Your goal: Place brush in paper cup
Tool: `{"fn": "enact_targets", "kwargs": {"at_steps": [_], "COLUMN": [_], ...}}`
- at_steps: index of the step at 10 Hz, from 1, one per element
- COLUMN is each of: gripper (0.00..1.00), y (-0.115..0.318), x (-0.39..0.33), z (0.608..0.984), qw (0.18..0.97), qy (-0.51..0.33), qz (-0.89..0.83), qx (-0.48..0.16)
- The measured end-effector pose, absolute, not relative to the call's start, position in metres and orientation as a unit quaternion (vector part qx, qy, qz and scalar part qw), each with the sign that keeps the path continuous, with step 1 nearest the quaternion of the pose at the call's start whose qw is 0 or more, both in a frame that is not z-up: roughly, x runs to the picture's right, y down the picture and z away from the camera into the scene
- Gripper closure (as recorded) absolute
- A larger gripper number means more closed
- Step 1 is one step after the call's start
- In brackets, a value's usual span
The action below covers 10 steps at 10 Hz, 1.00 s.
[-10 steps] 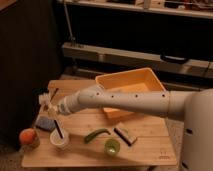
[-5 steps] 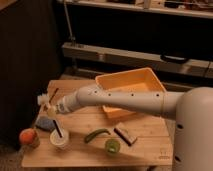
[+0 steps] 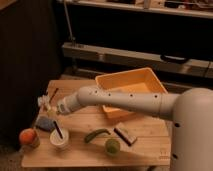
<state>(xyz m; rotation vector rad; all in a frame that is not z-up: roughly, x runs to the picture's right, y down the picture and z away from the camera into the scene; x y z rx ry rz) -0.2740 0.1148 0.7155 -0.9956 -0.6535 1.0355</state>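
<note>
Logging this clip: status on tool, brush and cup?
Tool hovering up-left of paper cup. Brush held in cup, dark handle end up. Nothing in the way.

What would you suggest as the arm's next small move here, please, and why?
Probably open to let the brush go into the cup. The brush is already tilted inside the paper cup, its dark end poking above the rim, while the gripper sits above and left of the cup, still holding the brush. Opening should leave it in the cup.
</note>
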Motion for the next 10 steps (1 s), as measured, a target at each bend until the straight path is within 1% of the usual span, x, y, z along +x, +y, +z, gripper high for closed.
{"fn": "enact_targets", "kwargs": {"at_steps": [6,10], "gripper": [1.00,1.00], "y": [0.123,0.122], "x": [-0.263,-0.265], "z": [0.727,0.738], "qw": [0.702,0.691], "qy": [-0.302,-0.316], "qz": [0.457,0.445], "qx": [-0.455,-0.474]}}
